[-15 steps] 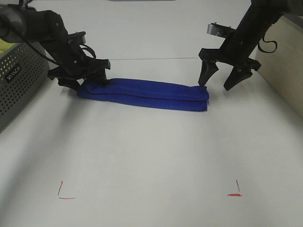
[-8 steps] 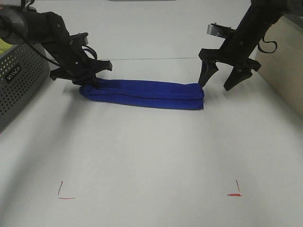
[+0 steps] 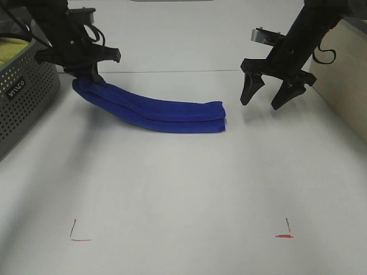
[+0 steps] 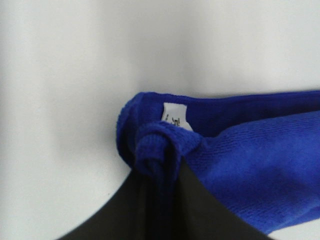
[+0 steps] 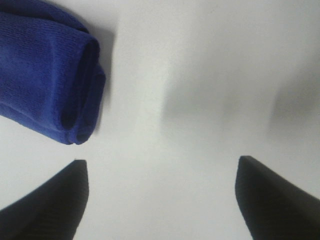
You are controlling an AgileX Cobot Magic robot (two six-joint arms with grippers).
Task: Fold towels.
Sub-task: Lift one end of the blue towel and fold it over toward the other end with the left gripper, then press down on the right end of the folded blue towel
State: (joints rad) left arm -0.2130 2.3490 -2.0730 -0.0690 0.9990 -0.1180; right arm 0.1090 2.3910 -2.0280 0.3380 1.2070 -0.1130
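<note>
Two red marks [image 3: 80, 239] are sitting nearest on the white tabletop [image 3: 183, 183], one toward each side. Farther back, the blue towel [image 3: 155, 114] is lying folded into a long, layered strip across the middle of the tabletop. Its right end is resting flat, while its left end is rising off the surface. The left end effector [image 3: 86, 74] is clenching that raised left end. The left wrist view is showing bunched blue cloth pinched between its dark fingers [image 4: 210, 215], with a small white tag [image 4: 175, 116] just beside the grip. The right end effector [image 3: 261, 101] is hanging released, jaws spread wide and holding nothing, near the towel's right end but apart from it. At the far left, a grey perforated basket [image 3: 26, 94] is holding a yellow-green cloth [image 3: 12, 47].
</note>
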